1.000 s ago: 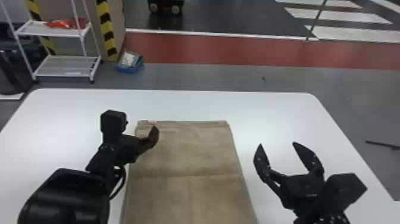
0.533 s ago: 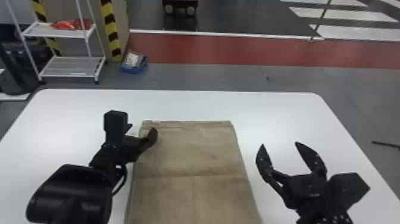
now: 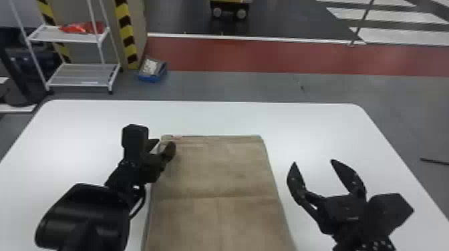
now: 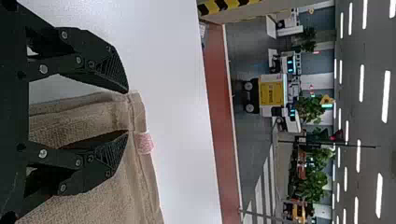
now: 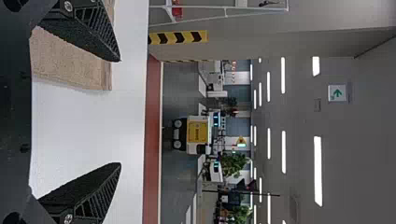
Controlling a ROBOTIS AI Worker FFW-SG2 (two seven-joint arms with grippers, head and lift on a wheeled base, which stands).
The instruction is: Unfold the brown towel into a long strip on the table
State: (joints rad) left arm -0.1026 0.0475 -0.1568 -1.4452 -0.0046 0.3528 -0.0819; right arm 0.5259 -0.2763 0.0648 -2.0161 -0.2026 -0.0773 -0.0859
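Note:
The brown towel (image 3: 217,170) lies flat on the white table, running from mid-table to the near edge of the head view, creased across its middle. At its far left corner is my left gripper (image 3: 161,147), closing. In the left wrist view the fingers of my left gripper (image 4: 127,111) stand apart on either side of the towel's corner (image 4: 133,112), near a small pink tag (image 4: 144,143). My right gripper (image 3: 313,162) is open and empty over the table, right of the towel. From the right wrist, my right gripper (image 5: 120,112) has wide-spread fingers, with the towel (image 5: 70,63) beyond one.
The white table (image 3: 317,123) stretches past the towel on both sides and behind it. Beyond its far edge, on the floor, stand a white shelf rack (image 3: 83,75) and a blue box (image 3: 152,71).
The head view has shifted slightly, with table, towel and arms all displaced a little to the right. The left gripper stays by the towel's far left corner; it is now closing, while the right gripper remains open.

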